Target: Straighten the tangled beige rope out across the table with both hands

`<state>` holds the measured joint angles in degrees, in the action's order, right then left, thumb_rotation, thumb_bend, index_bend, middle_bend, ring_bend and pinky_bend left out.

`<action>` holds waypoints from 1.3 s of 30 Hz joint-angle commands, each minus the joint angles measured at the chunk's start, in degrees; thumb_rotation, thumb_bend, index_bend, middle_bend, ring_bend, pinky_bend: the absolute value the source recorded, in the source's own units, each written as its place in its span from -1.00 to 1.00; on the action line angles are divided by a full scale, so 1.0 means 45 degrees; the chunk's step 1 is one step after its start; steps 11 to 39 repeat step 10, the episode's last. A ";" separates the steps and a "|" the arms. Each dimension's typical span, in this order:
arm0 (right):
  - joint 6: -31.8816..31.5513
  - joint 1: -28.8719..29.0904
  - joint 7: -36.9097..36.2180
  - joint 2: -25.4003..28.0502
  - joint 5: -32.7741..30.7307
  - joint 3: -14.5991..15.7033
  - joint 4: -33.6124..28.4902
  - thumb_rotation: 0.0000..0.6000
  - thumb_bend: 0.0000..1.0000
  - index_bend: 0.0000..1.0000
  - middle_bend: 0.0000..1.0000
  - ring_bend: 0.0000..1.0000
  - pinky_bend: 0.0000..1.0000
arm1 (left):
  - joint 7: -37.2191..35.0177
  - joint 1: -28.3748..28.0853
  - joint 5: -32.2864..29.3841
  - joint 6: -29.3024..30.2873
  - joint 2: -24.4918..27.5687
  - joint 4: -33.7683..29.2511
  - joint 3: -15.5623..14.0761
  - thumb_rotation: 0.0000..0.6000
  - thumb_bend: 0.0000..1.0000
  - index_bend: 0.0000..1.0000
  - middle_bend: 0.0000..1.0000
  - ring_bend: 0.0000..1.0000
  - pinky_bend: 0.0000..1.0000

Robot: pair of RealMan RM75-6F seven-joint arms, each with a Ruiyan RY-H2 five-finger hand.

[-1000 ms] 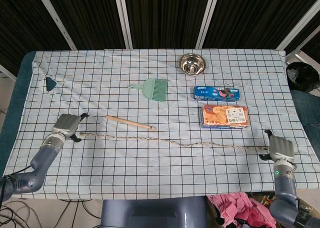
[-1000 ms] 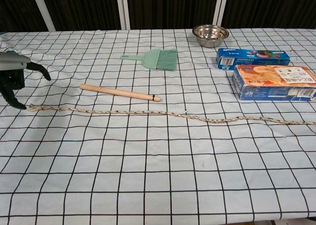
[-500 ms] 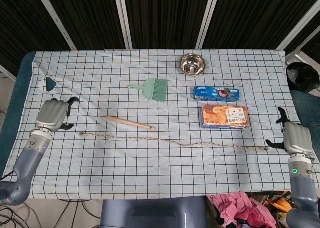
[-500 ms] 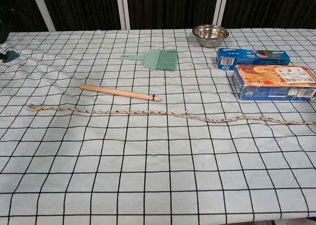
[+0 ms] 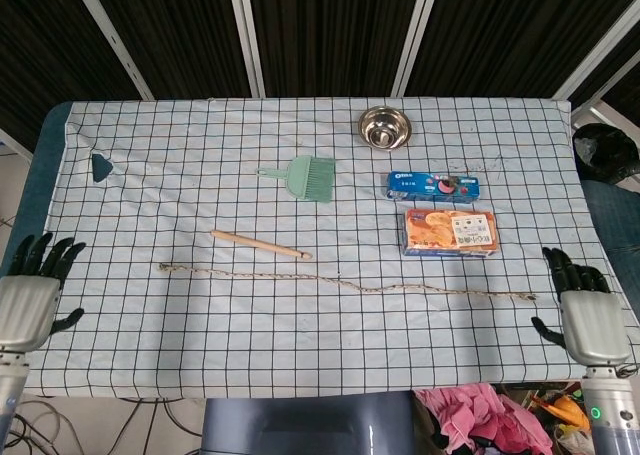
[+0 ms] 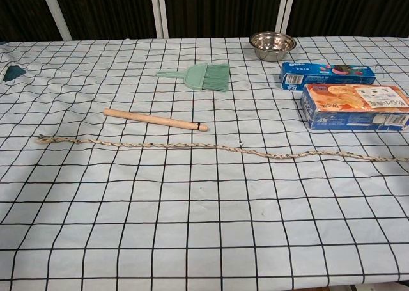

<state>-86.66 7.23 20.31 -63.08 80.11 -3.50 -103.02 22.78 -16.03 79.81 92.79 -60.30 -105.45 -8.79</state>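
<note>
The beige rope (image 5: 340, 283) lies nearly straight across the checked tablecloth, from a frayed end at the left to its other end at the right. In the chest view the rope (image 6: 211, 146) runs the full width. My left hand (image 5: 30, 300) hovers above the table's left front corner, fingers spread, holding nothing. My right hand (image 5: 584, 315) is above the table near the right front corner, fingers apart and empty. Neither hand touches the rope, and neither shows in the chest view.
A wooden stick (image 5: 260, 244) lies just behind the rope's left part. Further back are a green brush (image 5: 305, 177), a steel bowl (image 5: 384, 127), a blue biscuit pack (image 5: 433, 185) and an orange box (image 5: 450, 232). A dark triangle (image 5: 101, 165) sits far left.
Both hands have let go of the rope ends and risen apart to above the table's front corners. The rope has stayed stretched out where it lay.
</note>
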 commanded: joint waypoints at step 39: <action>-0.0894 -0.0874 0.0087 -0.0908 0.1403 0.0899 0.0695 1.00 -0.77 -1.00 -0.83 -0.59 -0.65 | -0.2316 0.2011 0.1882 0.1404 -0.0259 0.1508 -0.0941 1.00 -0.88 -0.80 -0.86 -1.00 -1.00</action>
